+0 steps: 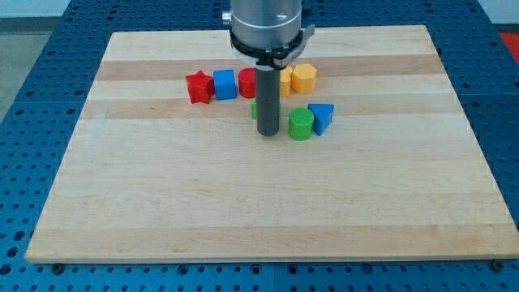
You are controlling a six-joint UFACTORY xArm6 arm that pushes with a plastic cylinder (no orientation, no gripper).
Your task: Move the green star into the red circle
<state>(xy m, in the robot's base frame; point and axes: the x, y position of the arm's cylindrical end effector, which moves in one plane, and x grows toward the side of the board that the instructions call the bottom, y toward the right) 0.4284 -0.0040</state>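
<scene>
Rod down on the board — my tip hides most of the green star, red circle just behind; no fingers, nothing held.

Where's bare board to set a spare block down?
Whole bottom half below my tip is bare, also the left and right margins. Crowded: upper middle, the row from red star to yellow block, plus green cylinder touching blue block.
</scene>
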